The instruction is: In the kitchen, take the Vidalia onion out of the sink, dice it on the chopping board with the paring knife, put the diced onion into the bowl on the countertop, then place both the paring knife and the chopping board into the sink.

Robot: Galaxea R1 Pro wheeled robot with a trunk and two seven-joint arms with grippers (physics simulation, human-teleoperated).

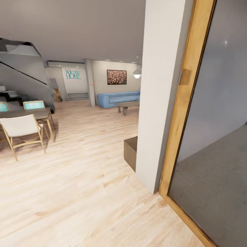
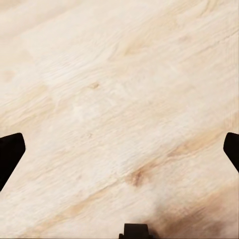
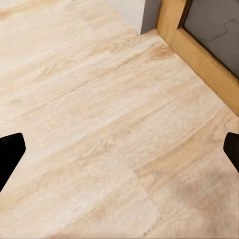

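Rolling through the living room, no sink or onion in view yet, so neither arm is nearer; left gripper (image 2: 119, 149) and right gripper (image 3: 119, 149) hang spread, empty, over wood floor (image 1: 68, 192) by a doorframe (image 1: 178, 113).

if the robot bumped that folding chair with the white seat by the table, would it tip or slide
The folding chair would probably slide: the wood floor looks smooth. It likely feels light, given its thin wooden frame and what looks like a fabric seat. A push high on the back might tip it, since the crossed legs look narrow.
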